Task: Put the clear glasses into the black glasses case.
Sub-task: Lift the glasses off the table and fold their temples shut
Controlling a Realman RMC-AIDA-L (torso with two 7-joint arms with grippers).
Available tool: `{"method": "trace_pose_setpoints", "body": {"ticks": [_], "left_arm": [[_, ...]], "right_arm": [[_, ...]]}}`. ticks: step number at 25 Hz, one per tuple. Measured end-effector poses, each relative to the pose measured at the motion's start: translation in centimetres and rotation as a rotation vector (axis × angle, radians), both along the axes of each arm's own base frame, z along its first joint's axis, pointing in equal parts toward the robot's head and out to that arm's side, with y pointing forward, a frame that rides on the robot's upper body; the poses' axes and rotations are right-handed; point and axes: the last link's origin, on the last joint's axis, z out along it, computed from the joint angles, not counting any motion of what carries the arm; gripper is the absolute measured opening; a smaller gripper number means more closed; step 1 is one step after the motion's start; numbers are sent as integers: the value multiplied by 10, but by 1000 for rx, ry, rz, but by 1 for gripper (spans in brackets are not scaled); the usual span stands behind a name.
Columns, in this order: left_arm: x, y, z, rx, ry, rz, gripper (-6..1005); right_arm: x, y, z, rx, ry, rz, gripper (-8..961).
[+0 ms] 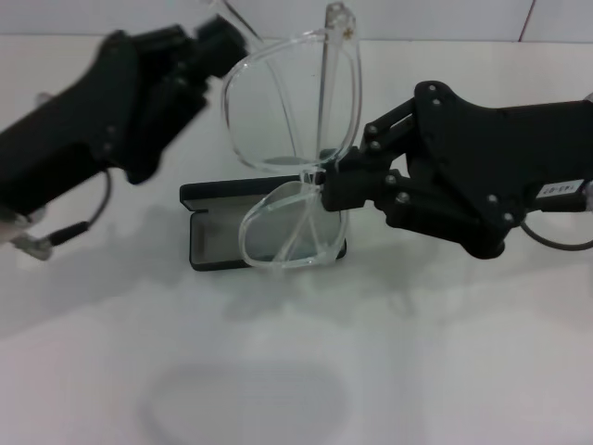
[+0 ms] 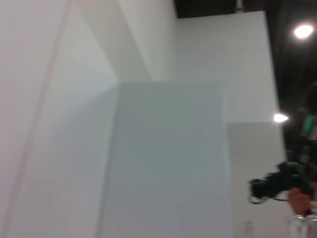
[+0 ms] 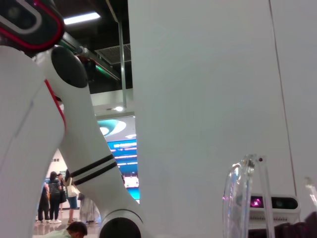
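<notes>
Our right pincer (image 1: 326, 182) grips the clear glasses (image 1: 292, 148) at the bridge, holding them on end high above the open black glasses case (image 1: 208, 227) on the white tabletop (image 1: 371, 352). Our left pincer (image 1: 222, 37) hovers by one temple arm; it is nearly closed.

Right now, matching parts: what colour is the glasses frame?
Clear, colourless glasses; head view shows it best.

Clear, black and white

The clear glasses (image 1: 292, 139) are colourless and see-through throughout. The black glasses case (image 1: 215, 227) is matt black with a grey lining. The left gripper (image 1: 218, 42) and right gripper (image 1: 334, 185) are plain black, above a white table (image 1: 389, 352).
</notes>
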Motion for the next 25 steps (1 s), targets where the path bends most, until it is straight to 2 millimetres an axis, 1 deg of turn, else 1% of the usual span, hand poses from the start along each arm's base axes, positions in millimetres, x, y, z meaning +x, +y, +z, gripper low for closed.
{"method": "trace_pose_setpoints", "body": {"ticks": [5,11,14,18,23,25], "left_arm": [[-19,-3,15,62,-5,76,79],[-39,-13,26,67,23,127,79],[-46,-19,27,43,49,144,79],[-51,-27,25,6,114,141,80],[-54,-37,21,-34,184,126,80],[-57,-44,18,-66,230,113,80]], "right_arm": [[1,0,9,4,-18,-11,60],[8,4,19,44,-47,-50,60],[10,8,20,43,-78,-77,60],[9,14,17,31,-178,-99,60],[1,20,15,55,-313,-109,60],[-2,21,16,70,-357,-112,60]]}}
